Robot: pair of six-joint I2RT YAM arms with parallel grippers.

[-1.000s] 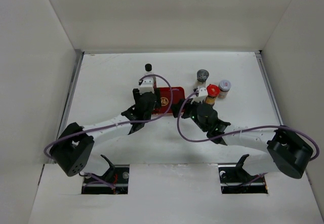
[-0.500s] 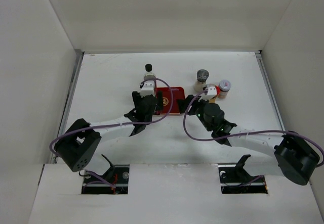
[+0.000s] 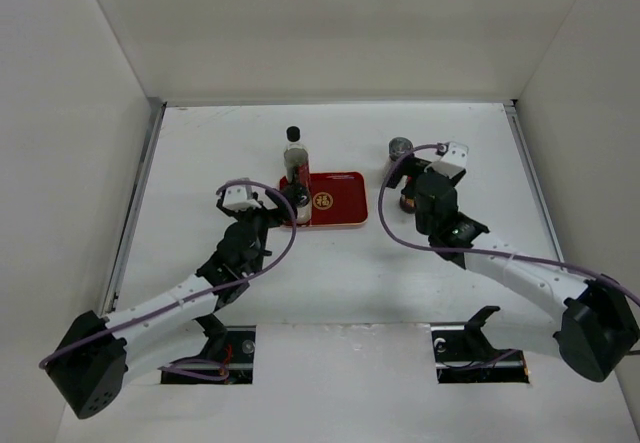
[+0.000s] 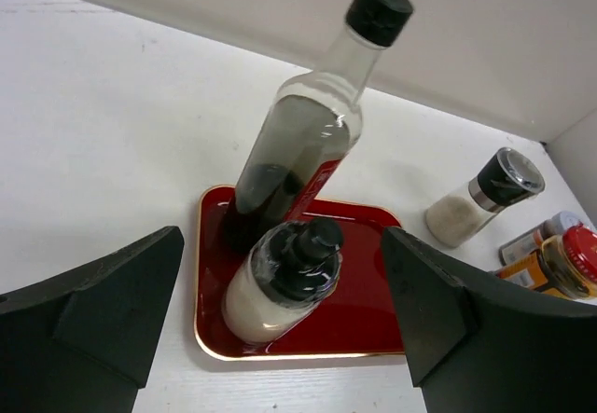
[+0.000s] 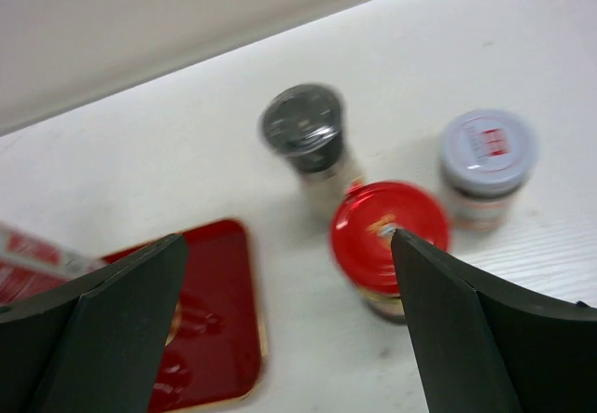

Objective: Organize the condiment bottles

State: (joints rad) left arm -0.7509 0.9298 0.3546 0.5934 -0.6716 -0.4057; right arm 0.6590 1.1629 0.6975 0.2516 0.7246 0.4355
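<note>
White counter [image 3: 200, 163] bears a flat red rectangular tray [image 4: 366, 278] holding a tall black-capped dark glass bottle [image 4: 298, 143] and a dark-capped whitish shaker [image 4: 275, 287]. A grey-capped glass shaker [image 5: 308, 133], a red-capped orange bottle [image 5: 387, 236] and a small red-labelled jar [image 5: 485, 157] stand off it. Left claw [image 3: 283, 203] and right claw [image 5: 286, 245] gape, empty.

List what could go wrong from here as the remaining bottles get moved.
The right gripper hangs open over the red-capped jar, with the grey-capped shaker and small jar close beside it; a finger could knock either. On the red tray, the tall bottle stands right behind the whitish shaker; a nudge might topple it.
</note>
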